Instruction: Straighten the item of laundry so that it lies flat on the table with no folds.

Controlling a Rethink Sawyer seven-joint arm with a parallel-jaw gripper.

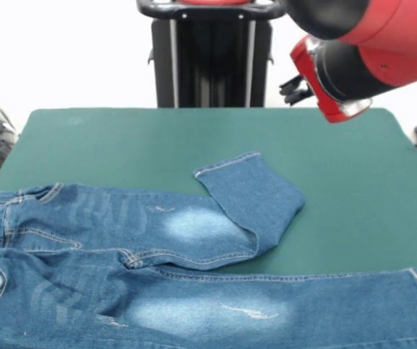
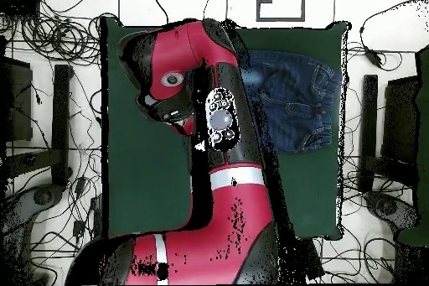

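The item of laundry, a pair of blue jeans, lies on the near half of the green table with its waistband at the left. The nearer leg runs straight out to the right edge. The farther leg is folded back at the knee, and its hemmed cuff points towards the table's middle. Seen from overhead, the jeans show only in part beside the arm. My arm hangs raised over the far right of the table, well clear of the cloth. My gripper is a small dark shape beside the arm's end.
The black pedestal stands behind the table's far edge. Cables and dark equipment lie on the floor around the table. In the overhead view the arm covers the table's middle.
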